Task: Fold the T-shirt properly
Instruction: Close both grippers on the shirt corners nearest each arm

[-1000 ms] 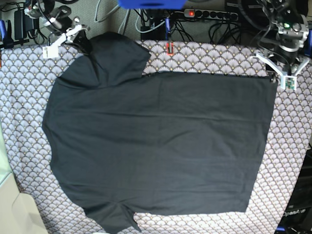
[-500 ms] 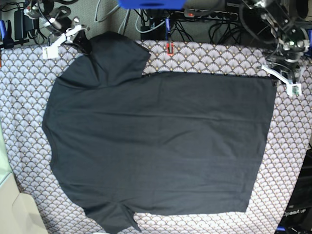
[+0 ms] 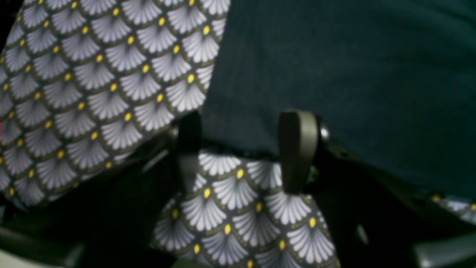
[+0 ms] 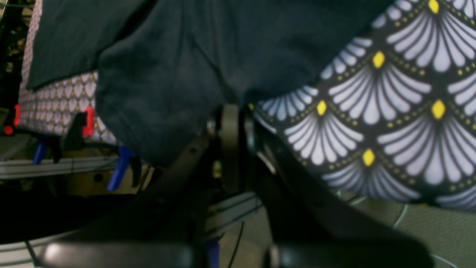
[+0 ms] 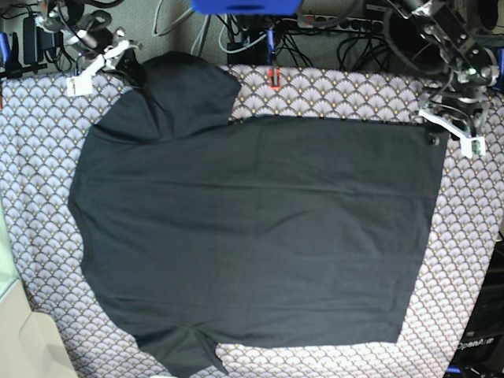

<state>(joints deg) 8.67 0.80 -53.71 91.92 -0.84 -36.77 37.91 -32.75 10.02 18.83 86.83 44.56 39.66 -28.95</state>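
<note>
T-shirt [image 5: 252,228]: dark, spread flat across most of the table, hem edge toward base view's right, sleeves at left. Upper sleeve [image 5: 185,87] lifted/bunched toward top-left corner; lower sleeve [image 5: 185,354] lies flat at bottom edge. Body mostly smooth, faint creases only.

Right gripper [image 5: 130,67] (base view's left): clenched on upper sleeve edge. Wrist view shows the cloth [image 4: 167,74] draped over and pinched at the fingers [image 4: 230,141], jaws together, no gap.

Left gripper [image 5: 438,135] (base view's right): at top hem corner. Wrist view: fingers [image 3: 297,149] stand apart, hem edge [image 3: 334,74] lying across just above/between them, patterned cover showing in the gap. Released, not pinching; cannot tell if a pad touches the cloth.

Surface: table cover [image 5: 39,157], grey fan/scallop print w/ yellow dots, dark outlines; visible all round the shirt, widest at left and right. Cover sags over table edge in right wrist view.

Room: behind the table, tangle of black cables [image 5: 354,39], power strip w/ red switch [image 5: 309,21], blue object [image 5: 244,6] at top centre. Red clamp [image 5: 274,77] on far table edge; red and blue clamp handles [image 4: 87,123] also in right wrist view. Pale beige surface [image 5: 24,339] at bottom-left corner. Dark unit w/ lettering [image 5: 480,346] at bottom right, text too small to read.
</note>
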